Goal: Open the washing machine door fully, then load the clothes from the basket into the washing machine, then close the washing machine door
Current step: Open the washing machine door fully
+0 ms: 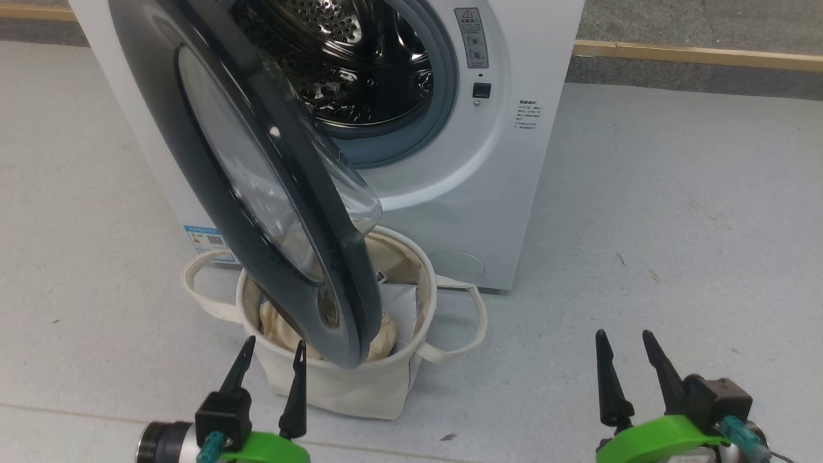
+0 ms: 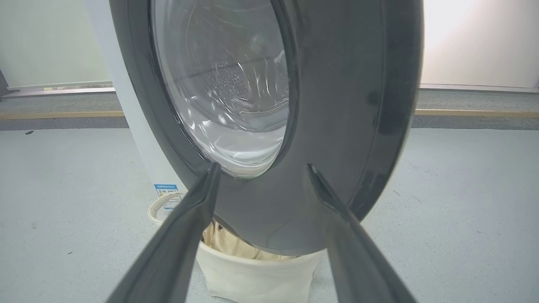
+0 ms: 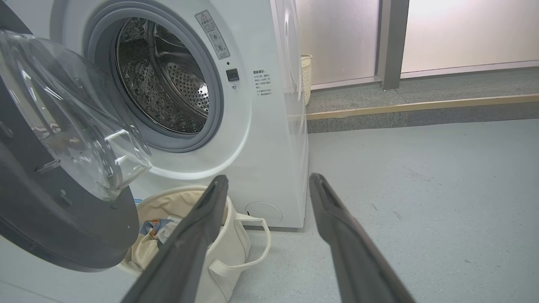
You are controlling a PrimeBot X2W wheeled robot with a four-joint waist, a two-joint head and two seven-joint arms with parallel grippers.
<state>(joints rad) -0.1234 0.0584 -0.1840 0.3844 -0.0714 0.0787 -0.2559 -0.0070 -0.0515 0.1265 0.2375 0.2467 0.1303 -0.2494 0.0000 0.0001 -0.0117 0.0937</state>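
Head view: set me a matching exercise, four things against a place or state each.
Things:
1. washing machine door
2. basket
3. clothes
4. right tool

Places or states:
A. lying inside the basket
B. open, holding nothing, above the floor
C. swung partway out, its lower edge over the basket
D. standing on the floor in front of the washing machine

Pairs: 1-C, 2-D, 3-A, 4-B

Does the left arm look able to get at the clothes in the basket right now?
Probably not yet: the half-open door hangs over the basket, covering most of the clothes, directly ahead of the open left end effector.
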